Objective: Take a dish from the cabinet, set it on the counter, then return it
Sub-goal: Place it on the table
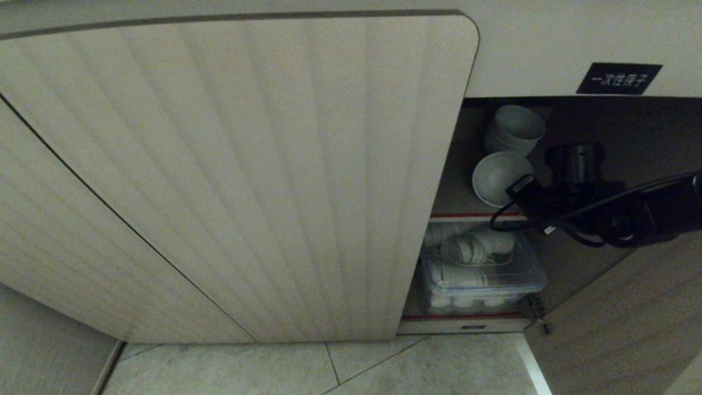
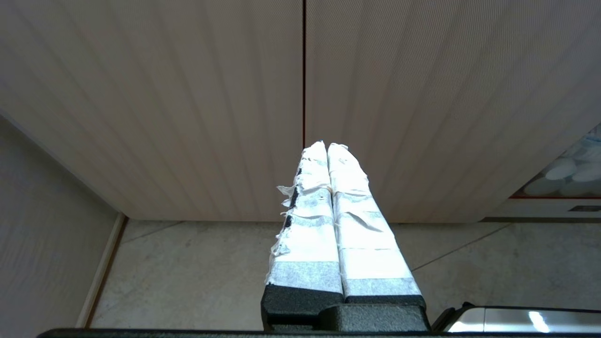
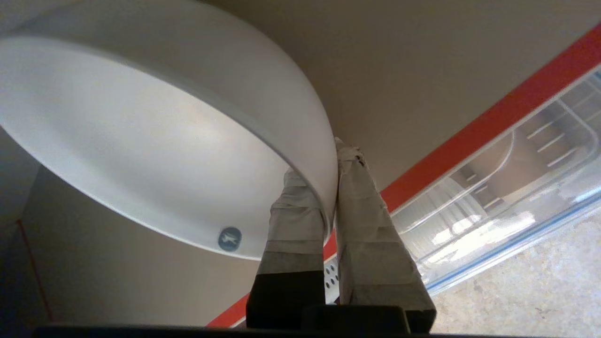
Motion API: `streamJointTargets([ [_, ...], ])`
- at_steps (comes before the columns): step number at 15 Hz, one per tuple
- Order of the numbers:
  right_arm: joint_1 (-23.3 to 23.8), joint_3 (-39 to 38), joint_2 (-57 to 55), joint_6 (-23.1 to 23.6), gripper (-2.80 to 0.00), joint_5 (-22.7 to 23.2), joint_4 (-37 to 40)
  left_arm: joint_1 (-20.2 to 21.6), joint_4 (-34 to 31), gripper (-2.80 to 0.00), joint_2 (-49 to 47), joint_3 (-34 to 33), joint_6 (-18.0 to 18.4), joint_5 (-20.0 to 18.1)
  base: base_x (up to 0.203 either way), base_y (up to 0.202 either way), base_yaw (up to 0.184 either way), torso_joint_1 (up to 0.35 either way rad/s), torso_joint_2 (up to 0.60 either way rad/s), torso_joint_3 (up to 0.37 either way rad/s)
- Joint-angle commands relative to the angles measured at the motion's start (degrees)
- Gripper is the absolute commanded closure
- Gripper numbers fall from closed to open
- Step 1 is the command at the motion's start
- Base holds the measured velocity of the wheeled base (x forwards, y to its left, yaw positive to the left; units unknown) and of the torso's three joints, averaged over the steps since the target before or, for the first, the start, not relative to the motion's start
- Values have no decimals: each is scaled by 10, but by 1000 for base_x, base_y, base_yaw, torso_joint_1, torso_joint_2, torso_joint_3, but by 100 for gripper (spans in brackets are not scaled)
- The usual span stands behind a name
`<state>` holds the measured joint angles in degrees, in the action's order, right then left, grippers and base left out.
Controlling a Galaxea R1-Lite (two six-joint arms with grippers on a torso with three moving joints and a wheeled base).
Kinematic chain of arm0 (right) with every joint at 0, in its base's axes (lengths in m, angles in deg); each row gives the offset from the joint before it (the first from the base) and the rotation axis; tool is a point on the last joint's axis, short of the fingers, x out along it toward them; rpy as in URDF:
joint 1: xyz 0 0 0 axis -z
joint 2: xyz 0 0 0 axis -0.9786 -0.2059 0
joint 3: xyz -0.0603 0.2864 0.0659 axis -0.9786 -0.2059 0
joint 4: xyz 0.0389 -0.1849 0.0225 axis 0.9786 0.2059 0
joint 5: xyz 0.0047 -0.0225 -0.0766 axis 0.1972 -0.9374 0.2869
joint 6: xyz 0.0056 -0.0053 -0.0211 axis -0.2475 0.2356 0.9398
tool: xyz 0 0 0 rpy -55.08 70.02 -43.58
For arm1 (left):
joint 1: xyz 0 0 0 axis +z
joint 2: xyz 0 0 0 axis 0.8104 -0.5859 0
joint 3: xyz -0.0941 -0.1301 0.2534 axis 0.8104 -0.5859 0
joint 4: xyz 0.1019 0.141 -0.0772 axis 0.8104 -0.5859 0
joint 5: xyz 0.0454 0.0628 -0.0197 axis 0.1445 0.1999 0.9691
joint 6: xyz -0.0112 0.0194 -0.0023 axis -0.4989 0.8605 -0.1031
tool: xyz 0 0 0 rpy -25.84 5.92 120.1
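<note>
The dish (image 1: 502,175), a small white bowl, is tilted on its edge over the upper shelf of the open cabinet (image 1: 247,164). My right gripper (image 3: 321,162) is shut on the dish (image 3: 164,141), one taped finger inside the rim and one outside. In the head view the right arm (image 1: 581,203) reaches into the opening from the right. My left gripper (image 2: 327,148) is shut with nothing in it and faces the closed fluted doors lower down. The counter is out of view.
A stack of white bowls (image 1: 515,129) sits behind the held dish. Under the red-edged shelf (image 1: 477,215) stands a clear plastic bin (image 1: 482,274) full of white dishes. The open door (image 1: 630,318) stands at the right. A black label (image 1: 618,78) is above.
</note>
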<state>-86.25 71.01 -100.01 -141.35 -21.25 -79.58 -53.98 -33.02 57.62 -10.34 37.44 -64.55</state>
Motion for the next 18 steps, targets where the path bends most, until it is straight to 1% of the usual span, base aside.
streamJointTargets([
  [1, -1, -5, 13, -6, 0, 1, -7, 0, 0, 0, 0, 0, -1, 0, 0, 0, 0, 0, 0, 0],
  [2, -1, -7, 17, -18, 0, 1, -8, 0, 0, 0, 0, 0, -1, 0, 0, 0, 0, 0, 0, 0],
  [4, 0, -4, 22, -59, 0, 2, -7, 0, 0, 0, 0, 0, 0, 0, 0, 0, 0, 0, 0, 0],
  [6, 0, -8, 28, -69, 0, 5, -7, 0, 0, 0, 0, 0, 0, 0, 0, 0, 0, 0, 0, 0],
  [8, 0, -8, 34, -91, 0, 10, -3, 0, 0, 0, 0, 0, 0, 0, 0, 0, 0, 0, 0, 0],
  [11, 0, -13, 37, -98, 0, 17, 0, 0, 0, 0, 0, 0, 0, 0, 0, 0, 0, 0, 0, 0],
  [13, 0, -24, 46, -99, 0, 41, 1, 0, 0, 0, 0, 0, 0, 0, 0, 0, 0, 0, 0, 0],
  [15, 0, -30, 52, -99, 0, 51, 6, 0, 0, 0, 0, 0, 0, 0, 0, 0, 0, 0, 0, 0],
  [18, 0, -29, 56, -99, 0, 61, 44, 0, 0, 0, 0, 0, 0, 0, 0, 0, 0, 0, 0, 0],
])
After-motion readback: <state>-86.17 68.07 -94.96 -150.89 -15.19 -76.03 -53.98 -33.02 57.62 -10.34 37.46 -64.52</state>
